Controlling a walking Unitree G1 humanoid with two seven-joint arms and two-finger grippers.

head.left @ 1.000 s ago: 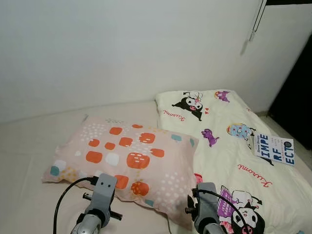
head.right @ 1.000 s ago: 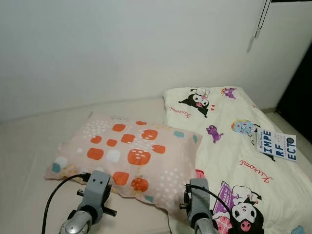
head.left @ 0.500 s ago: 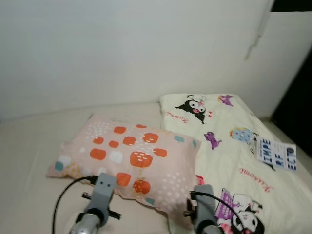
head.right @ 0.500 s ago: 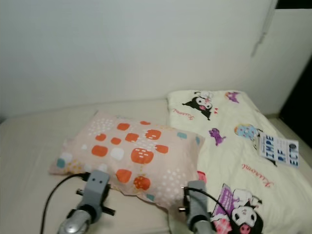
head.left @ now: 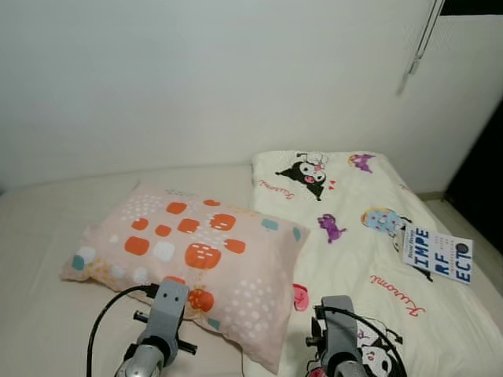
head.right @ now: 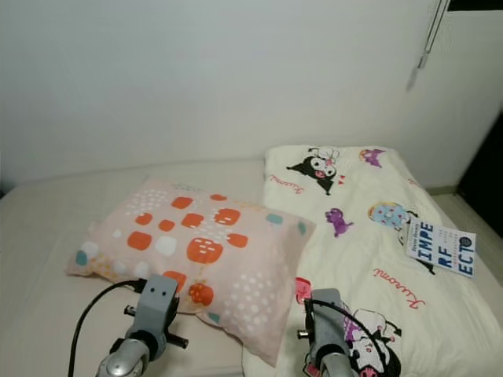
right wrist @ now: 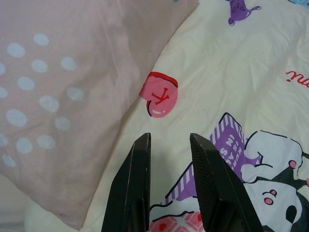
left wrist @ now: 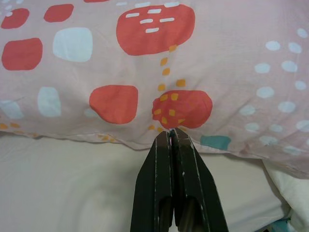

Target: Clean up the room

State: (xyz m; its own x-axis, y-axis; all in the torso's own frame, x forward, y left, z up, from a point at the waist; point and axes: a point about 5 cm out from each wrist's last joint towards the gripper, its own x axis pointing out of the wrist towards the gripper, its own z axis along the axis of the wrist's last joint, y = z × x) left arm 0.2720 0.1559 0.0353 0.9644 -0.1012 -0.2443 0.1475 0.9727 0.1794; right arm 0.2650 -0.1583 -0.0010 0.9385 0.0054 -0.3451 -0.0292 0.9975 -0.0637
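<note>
While the pillow lies across the middle of the bed, its right end overlapping the quilt, both tools sit low at the bed's near edge. The left tool has its fingers pressed together, tips just at the pillow's near seam; whether any cloth is pinched between them I cannot tell. The right tool hangs with fingers apart above the quilt, beside the pillow's corner. A book rests on the quilt near the bed's right edge. If the left tool has only the seam, a pull could slip off. Dragging the pillow might also ruck the quilt beneath it and shift the book.
</note>
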